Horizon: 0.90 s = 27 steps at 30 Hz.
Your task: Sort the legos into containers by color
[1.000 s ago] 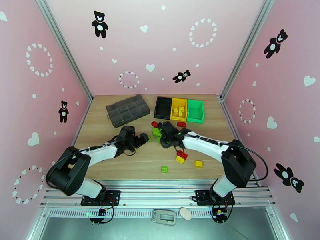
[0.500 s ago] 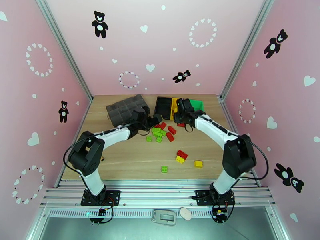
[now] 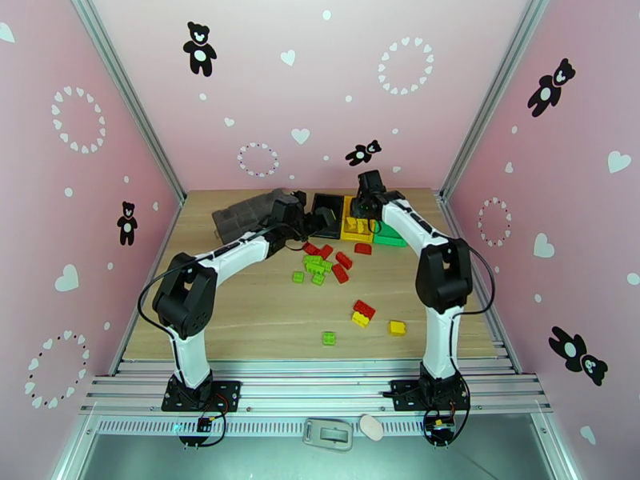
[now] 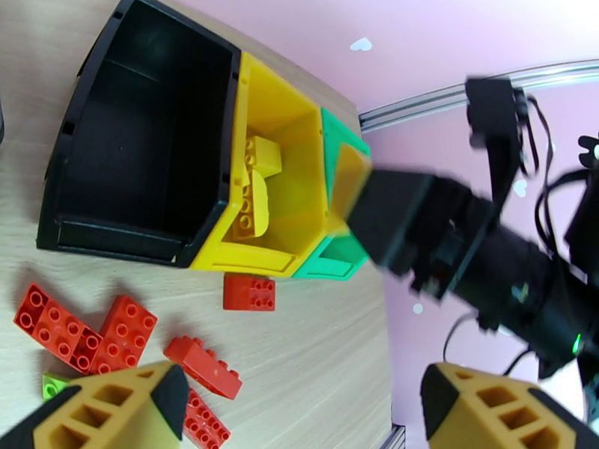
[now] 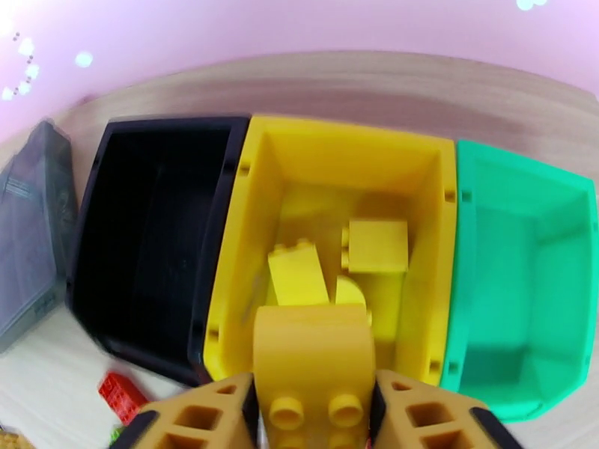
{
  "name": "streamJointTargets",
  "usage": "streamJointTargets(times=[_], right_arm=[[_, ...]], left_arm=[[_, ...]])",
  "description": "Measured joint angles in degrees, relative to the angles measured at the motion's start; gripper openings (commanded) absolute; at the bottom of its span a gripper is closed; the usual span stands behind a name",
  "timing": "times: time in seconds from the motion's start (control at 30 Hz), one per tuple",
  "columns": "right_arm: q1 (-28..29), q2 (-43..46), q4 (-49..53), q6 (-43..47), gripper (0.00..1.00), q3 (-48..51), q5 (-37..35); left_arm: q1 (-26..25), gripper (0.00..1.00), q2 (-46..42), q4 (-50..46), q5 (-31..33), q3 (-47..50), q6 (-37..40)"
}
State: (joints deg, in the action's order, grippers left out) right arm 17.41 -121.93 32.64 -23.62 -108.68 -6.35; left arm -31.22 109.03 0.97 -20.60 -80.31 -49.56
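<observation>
Legos [image 3: 320,266] lie mostly loose on the table [image 3: 240,322]; 1 yellow brick [image 5: 314,361] sits clamped in our right gripper [image 5: 314,417] above the yellow bin [image 5: 341,147], matching its color; our left gripper [image 4: 299,413] gapes, holding nothing, over the red bricks [image 4: 60,323] beside the black bin [image 4: 112,233].

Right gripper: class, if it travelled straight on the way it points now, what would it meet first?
Most likely the yellow bin: the right gripper, a yellow brick between its fingers, points into it, toward the yellow bricks lying inside. Depth is hard to judge.
</observation>
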Motion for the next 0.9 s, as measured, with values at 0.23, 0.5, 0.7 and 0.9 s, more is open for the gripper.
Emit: streamJointTargets(times=[0.23, 0.5, 0.7, 0.9], right_arm=[[-0.39, -4.35, 3.17, -0.26, 0.59, -5.75, 1.16], [-0.39, 3.56, 1.33, -0.44, 0.6, 6.91, 3.76], [-0.15, 18.53, -1.01, -0.37, 0.62, 22.1, 5.25], [2.29, 33.77, -1.92, 0.04, 0.65, 36.15, 6.03]], left_arm=[[-1.97, 0.87, -0.04, -0.57, 0.76, 1.4, 0.92], [-2.86, 0.86, -3.8, -2.08, 4.87, 7.52, 1.9], [-3.87, 0.86, -10.6, -3.13, 8.63, 12.68, 3.19], [-4.61, 0.86, -16.55, -3.23, 11.26, 19.82, 4.35]])
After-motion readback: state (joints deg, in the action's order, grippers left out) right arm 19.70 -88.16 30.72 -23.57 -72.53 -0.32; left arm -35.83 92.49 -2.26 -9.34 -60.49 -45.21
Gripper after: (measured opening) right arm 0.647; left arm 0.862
